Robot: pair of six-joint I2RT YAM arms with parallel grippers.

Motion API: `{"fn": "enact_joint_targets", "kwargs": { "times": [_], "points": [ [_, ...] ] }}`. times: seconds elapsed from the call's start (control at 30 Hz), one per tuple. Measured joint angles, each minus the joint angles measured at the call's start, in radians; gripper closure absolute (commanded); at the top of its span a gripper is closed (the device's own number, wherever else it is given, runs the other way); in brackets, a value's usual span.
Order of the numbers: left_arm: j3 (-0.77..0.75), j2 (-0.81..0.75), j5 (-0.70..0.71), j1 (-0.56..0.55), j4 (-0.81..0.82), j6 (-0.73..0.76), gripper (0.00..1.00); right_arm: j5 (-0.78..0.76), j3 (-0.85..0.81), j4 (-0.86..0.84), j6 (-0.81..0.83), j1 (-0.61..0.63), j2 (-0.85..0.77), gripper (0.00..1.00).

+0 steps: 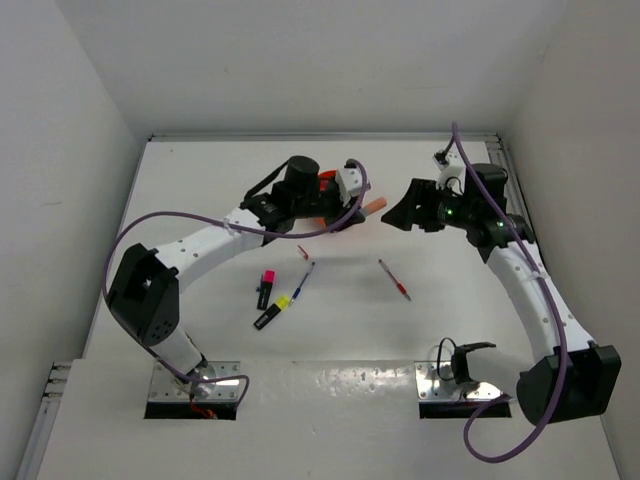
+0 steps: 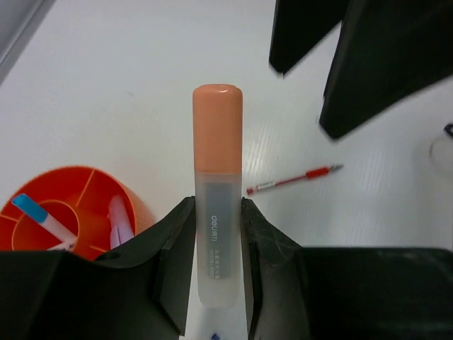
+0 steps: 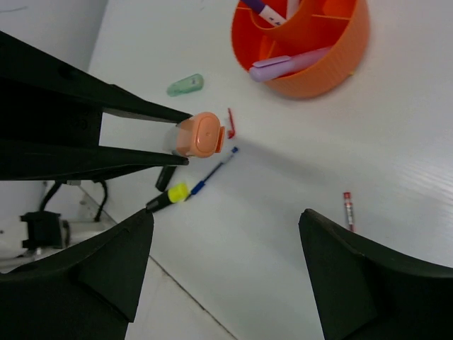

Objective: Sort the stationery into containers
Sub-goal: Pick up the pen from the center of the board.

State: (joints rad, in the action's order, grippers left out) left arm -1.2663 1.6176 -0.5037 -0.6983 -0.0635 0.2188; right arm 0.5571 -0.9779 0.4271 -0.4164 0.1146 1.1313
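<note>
1. the left gripper (image 2: 217, 207) is clamped on the clear barrel of the orange marker (image 2: 217, 142), with the cap pointing away from the wrist. the marker is off the table, near the orange tub (image 2: 85, 185) but not yet in it.
2. the right gripper (image 3: 226, 216) faces the cap end-on with its jaws wide apart, holding nothing. i'd bring it in to take the marker by its cap from the left gripper.
3. to do this well, i judge: carry the marker over a free outer compartment beside the lilac marker (image 3: 287, 65), then let go only once it is low inside the wall, since a drop from height could bounce it out.
4. the grip sits low on the barrel, so a slow turn seems wise.
5. the white table (image 1: 450, 320) looks smooth. a red pen (image 1: 394, 279), a blue pen (image 1: 303, 278), a pink-capped highlighter (image 1: 266, 283) and a yellow-capped highlighter (image 1: 270, 315) lie loose on it — all apart from the tub.
6. plain white walls (image 1: 300, 60) close in three sides.
</note>
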Motion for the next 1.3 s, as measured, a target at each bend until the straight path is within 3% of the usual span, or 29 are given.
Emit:
{"fn": "enact_joint_targets", "kwargs": {
  "times": [0.2,0.4,0.47,0.5,0.53,0.57,0.73,0.87,0.93,0.97,1.07,1.13,1.3],
  "points": [
    [-0.044,-0.002,0.002,0.000,0.055,-0.181,1.00,0.081,-0.005,-0.083,-0.148,0.020,0.084,0.18],
    [-0.045,0.003,0.000,0.000,0.057,-0.249,1.00,0.113,-0.026,-0.140,-0.235,0.021,0.129,0.22],
    [-0.045,0.003,-0.002,0.000,0.058,-0.260,1.00,0.123,-0.035,-0.163,-0.253,0.021,0.133,0.34],
    [-0.045,0.003,-0.003,0.000,0.059,-0.265,1.00,0.129,-0.039,-0.177,-0.269,0.021,0.136,0.45],
    [-0.045,0.003,-0.005,0.000,0.059,-0.270,1.00,0.133,-0.041,-0.187,-0.274,0.021,0.140,0.45],
    [-0.045,0.003,-0.005,0.000,0.059,-0.274,1.00,0.141,-0.042,-0.204,-0.289,0.021,0.146,0.55],
    [-0.045,0.003,-0.008,0.000,0.067,-0.284,1.00,0.166,-0.042,-0.254,-0.336,0.021,0.184,0.65],
    [-0.045,0.003,-0.008,0.000,0.069,-0.284,0.98,0.182,-0.042,-0.272,-0.356,0.021,0.207,0.85],
    [-0.045,0.004,-0.006,0.000,0.068,-0.284,0.75,0.180,-0.042,-0.273,-0.364,0.021,0.211,0.93],
    [-0.045,0.004,-0.005,0.000,0.067,-0.284,0.55,0.183,-0.044,-0.274,-0.364,0.021,0.213,1.00],
    [-0.048,0.004,0.003,0.006,0.055,-0.285,0.27,0.177,-0.070,-0.259,-0.342,0.021,0.226,1.00],
    [-0.047,0.003,0.014,0.030,0.039,-0.299,0.16,0.145,-0.104,-0.244,-0.308,0.024,0.236,1.00],
    [-0.003,-0.032,0.029,0.216,0.028,-0.348,0.06,0.001,-0.162,-0.240,-0.177,0.040,0.239,1.00]
  ]
}}
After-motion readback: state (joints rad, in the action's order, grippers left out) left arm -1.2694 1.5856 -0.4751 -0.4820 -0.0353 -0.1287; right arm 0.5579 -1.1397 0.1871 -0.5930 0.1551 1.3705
